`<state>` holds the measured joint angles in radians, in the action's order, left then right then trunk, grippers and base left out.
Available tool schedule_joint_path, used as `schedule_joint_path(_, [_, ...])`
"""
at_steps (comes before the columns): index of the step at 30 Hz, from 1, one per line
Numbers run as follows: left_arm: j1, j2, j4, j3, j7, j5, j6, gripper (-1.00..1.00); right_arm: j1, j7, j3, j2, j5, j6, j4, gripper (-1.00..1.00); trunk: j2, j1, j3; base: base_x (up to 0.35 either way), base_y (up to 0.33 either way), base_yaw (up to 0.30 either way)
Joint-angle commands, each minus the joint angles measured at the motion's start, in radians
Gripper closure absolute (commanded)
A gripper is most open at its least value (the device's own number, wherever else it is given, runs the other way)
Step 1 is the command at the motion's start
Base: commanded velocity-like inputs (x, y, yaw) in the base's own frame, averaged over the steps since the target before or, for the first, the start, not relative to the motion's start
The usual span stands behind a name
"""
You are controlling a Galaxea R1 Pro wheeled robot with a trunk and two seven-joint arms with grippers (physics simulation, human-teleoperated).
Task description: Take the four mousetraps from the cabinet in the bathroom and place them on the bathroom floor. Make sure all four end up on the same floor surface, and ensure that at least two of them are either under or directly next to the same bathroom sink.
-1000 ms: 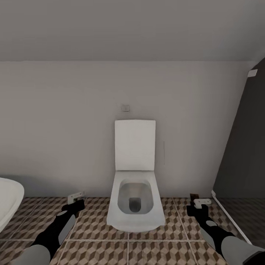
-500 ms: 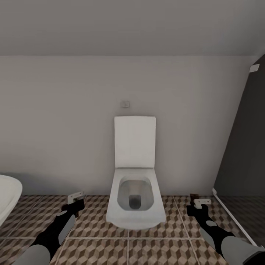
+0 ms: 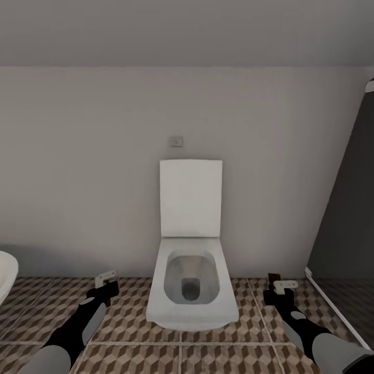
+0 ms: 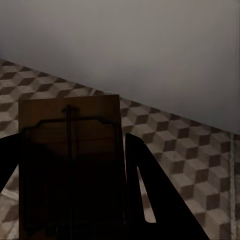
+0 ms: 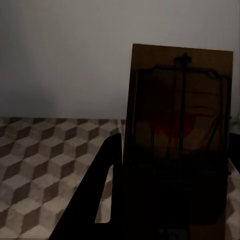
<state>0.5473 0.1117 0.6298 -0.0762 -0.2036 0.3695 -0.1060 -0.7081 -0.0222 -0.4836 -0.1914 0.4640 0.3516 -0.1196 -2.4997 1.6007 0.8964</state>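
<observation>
— Between the fingers of the left tool (image 4: 75, 200), what do you see?

— One mousetrap (image 4: 70, 150), a tan board with dark wire across its face, clamped by the dark fingers (image 4: 150, 195) on either side. It hangs above the bathroom floor (image 4: 190, 150) with the cube-pattern tiles, near the foot of the grey wall (image 4: 130, 45).

— And the right tool (image 5: 170, 210)?

— It grips a second mousetrap (image 5: 180, 125), upright in the right wrist view, showing a red mark under the wire frame. Its lower end sits in shadow between the fingers (image 5: 100, 190), so the exact contact is hard to make out, but the board is plainly held.

— Where are they in the head view?

— The left tool (image 3: 106, 278) is at the lower left, pale fingertips forward, on its black and grey arm (image 3: 78, 327). The right tool (image 3: 283, 284) is at the lower right, with a small dark-brown edge of the trap just beside its pale fingers. Both hang over the tiles, well apart.

— What lies between them?

— A white toilet (image 3: 191, 280) with its lid raised against the wall, a small square plate (image 3: 176, 141) on the wall above it. A curved white rim (image 3: 6, 275) shows at the far left, and a dark panel (image 3: 348, 208) stands at the right.
</observation>
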Motion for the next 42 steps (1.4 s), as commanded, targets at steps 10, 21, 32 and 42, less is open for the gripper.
schedule_joint_path(10, [0.000,0.002,0.002,-0.008,-0.012,0.005,-0.004,1.00,-0.001,0.004,-0.006,0.000,0.008,0.006,0.000,1.00,-0.003,0.004,0.040,0.004,0.000,0.000])
schedule_joint_path(21, [0.000,0.000,0.002,-0.008,-0.011,0.005,-0.004,1.00,-0.001,0.004,-0.006,0.000,0.008,0.006,0.000,1.00,-0.005,0.009,0.082,0.000,0.000,0.000])
schedule_joint_path(32, [0.000,0.000,0.002,-0.008,-0.011,0.005,-0.004,1.00,-0.001,0.004,-0.006,0.000,0.008,0.007,0.000,1.00,-0.008,0.014,0.125,0.000,0.000,0.000])
schedule_joint_path(42, [0.000,0.000,0.002,-0.008,-0.011,0.005,-0.004,1.00,-0.001,0.004,-0.006,0.000,0.008,0.006,0.000,1.00,-0.010,0.019,0.164,0.000,0.000,0.000])
